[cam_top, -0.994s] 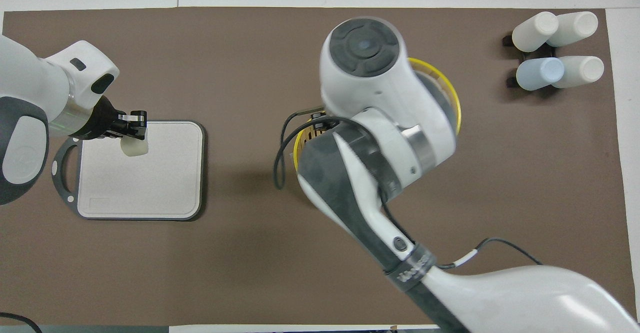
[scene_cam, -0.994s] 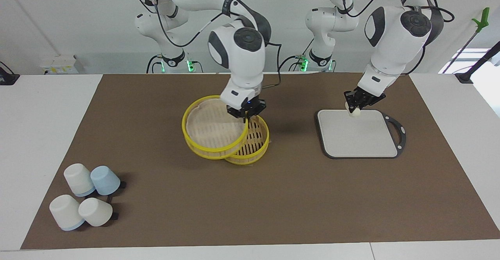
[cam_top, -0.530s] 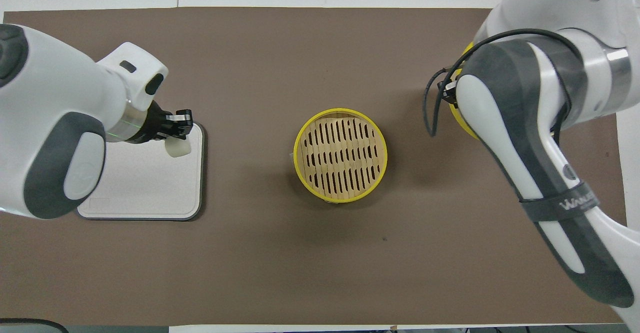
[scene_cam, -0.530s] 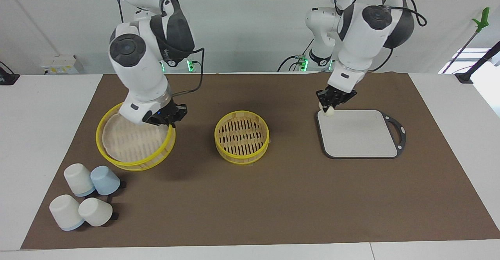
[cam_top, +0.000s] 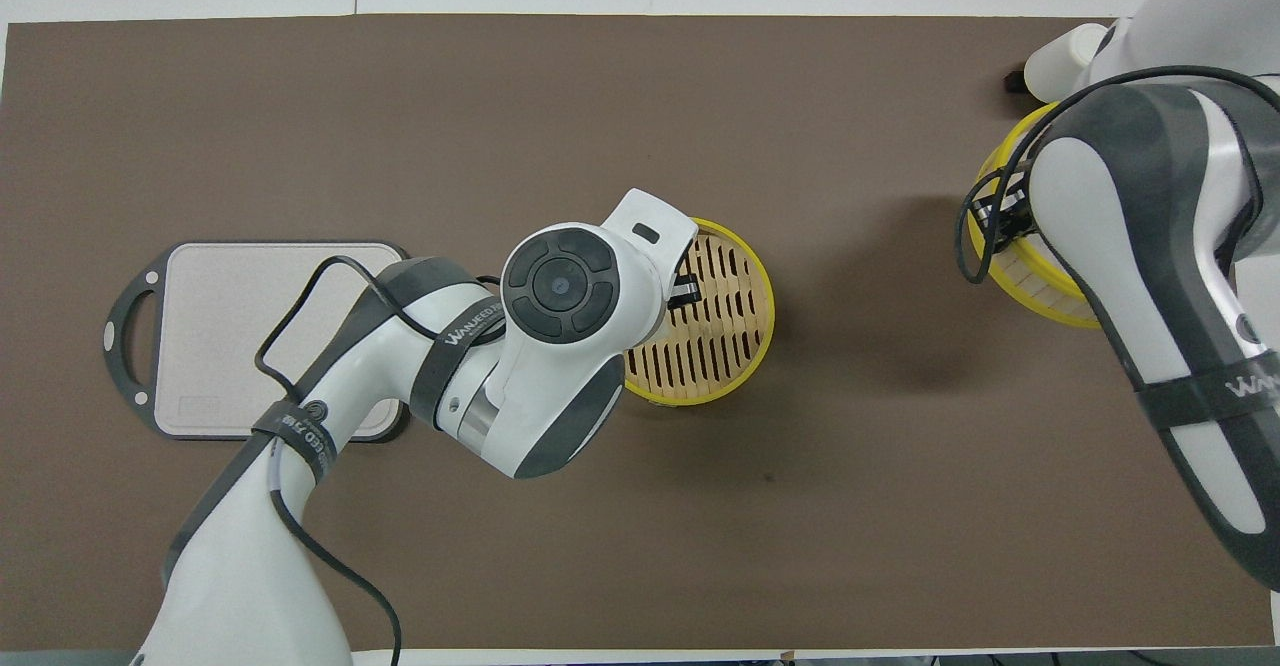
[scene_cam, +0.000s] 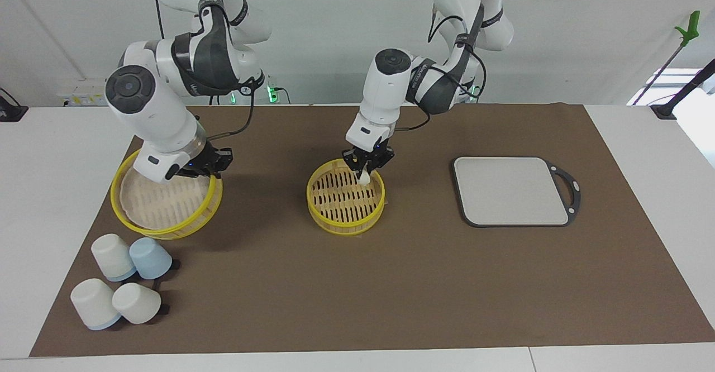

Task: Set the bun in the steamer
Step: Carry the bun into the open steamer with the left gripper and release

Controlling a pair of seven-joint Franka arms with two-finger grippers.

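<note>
Hanging in the left gripper's (scene_cam: 366, 166) closed jaws, the bun (scene_cam: 364, 177) sits just above the steamer's (scene_cam: 346, 195) otherwise empty slatted floor, release still to come. Right gripper (scene_cam: 208, 162) pinches the lid's (scene_cam: 166, 201) rim near the cups (scene_cam: 120, 280); board (scene_cam: 511, 190) lies bare.

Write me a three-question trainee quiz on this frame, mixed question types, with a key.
1. True or false: the bun lies on the cutting board.
2. Which claw grips the lid: A left, B right?
3. Fill in: the left claw is over the ____.

Key: 1 false, the left claw holds the bun over the steamer. 2 B, the right claw grips its rim. 3 steamer.
</note>
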